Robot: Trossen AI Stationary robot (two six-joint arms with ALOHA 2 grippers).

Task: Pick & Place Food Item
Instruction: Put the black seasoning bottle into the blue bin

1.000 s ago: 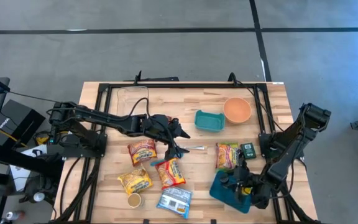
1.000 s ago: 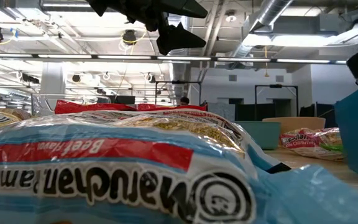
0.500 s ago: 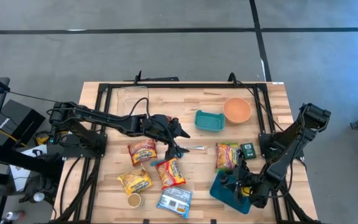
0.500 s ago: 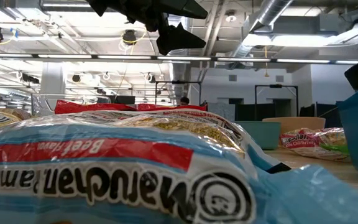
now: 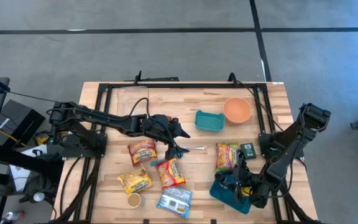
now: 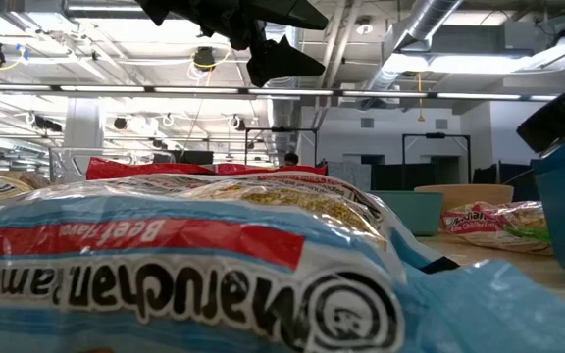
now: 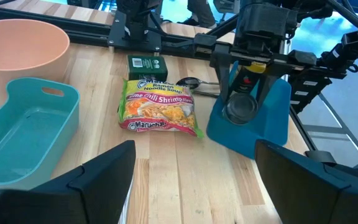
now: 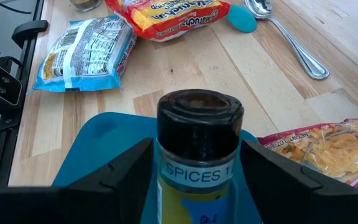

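Note:
A spice jar with a black cap and a yellow label is tilted over a blue plate at the table's near right. My right gripper is open, slanting down over the plate with one finger close on each side of the jar. The left wrist view shows the jar between those fingers too. My left gripper hangs open above the table's middle with nothing between its fingers. A chili-shrimp ramen packet lies flat next to the plate.
Several ramen packets and a small cup lie near the front left. A spoon, a green box, a teal container and an orange bowl sit farther back.
At the right edge of the low view, the jar's black cap has come a little farther into the picture, toward the table's left. The plate has kept its place, but the jar has tilted farther toward the table's left.

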